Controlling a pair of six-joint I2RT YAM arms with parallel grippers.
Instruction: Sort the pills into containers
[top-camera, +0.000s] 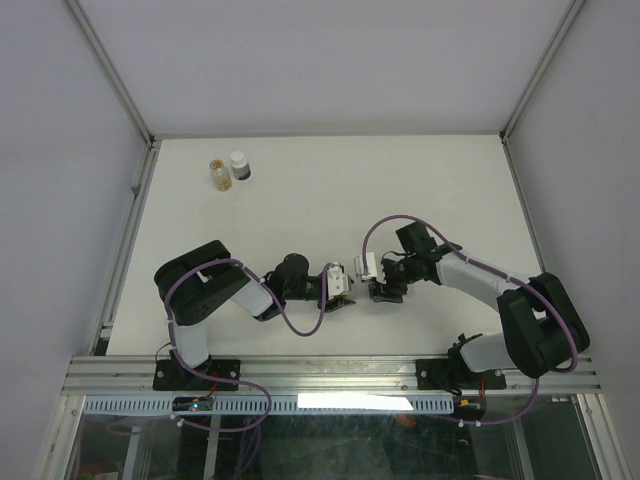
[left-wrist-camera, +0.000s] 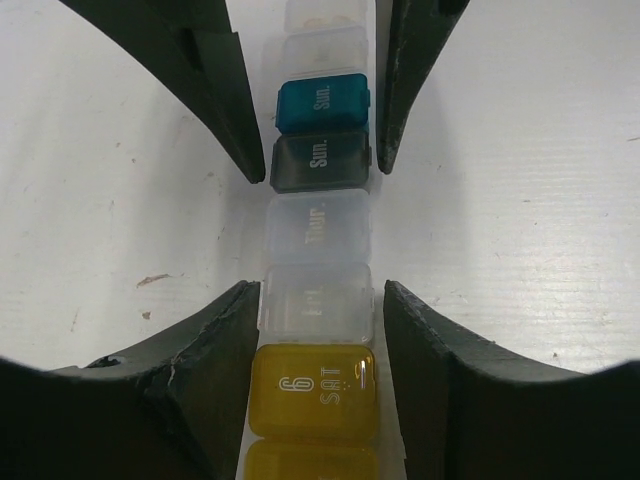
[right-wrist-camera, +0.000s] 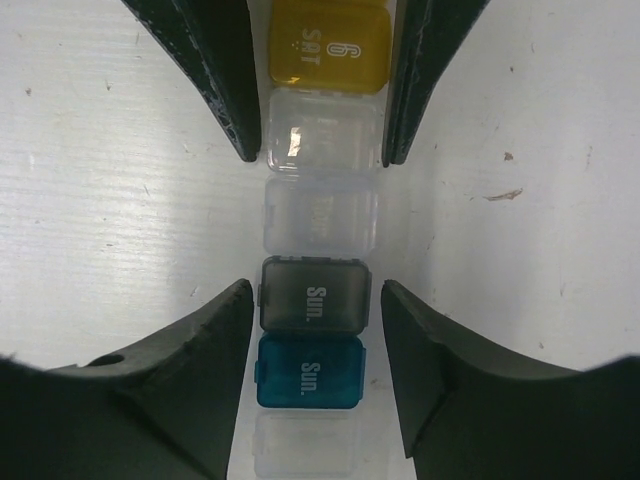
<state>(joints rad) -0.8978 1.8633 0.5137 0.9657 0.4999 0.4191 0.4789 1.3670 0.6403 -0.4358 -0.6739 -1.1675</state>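
So the overhead view gives you the big stuff: a white matte counter (top-camera: 330, 190), the left arm (top-camera: 205, 285) and right arm (top-camera: 520, 310) folded in so they meet nose to nose near the middle, purple cables (top-camera: 285, 315) looping off both, and way off at the far left corner an amber vial (top-camera: 218, 175) standing just beside a white bottle with a dark band (top-camera: 239, 165). What it doesn't give you is the pill organiser strip (left-wrist-camera: 318, 228), since the wrists pretty much cover it. The wrist cams fix that. It's a flat row of small, square, rounded-corner plastic compartments lying on the counter, running straight between both pairs of black fingers (left-wrist-camera: 200, 400). The left jaws straddle the yellow compartment (left-wrist-camera: 313, 392), glossy, translucent and marked "6 SAT", plus the frosted clear one next to it. The right jaws straddle the smoky grey compartment (right-wrist-camera: 315, 293) and the teal compartment (right-wrist-camera: 308, 370), both marked "Sun.". Both sets of jaws sit narrow, barely wider than the strip: one finger is right against the plastic, with a sliver of counter showing on the other side. Can't tell if either is actually pinching it. The finger edges look rough and chipped. A few tiny scuffs (left-wrist-camera: 152, 281) show on the counter.
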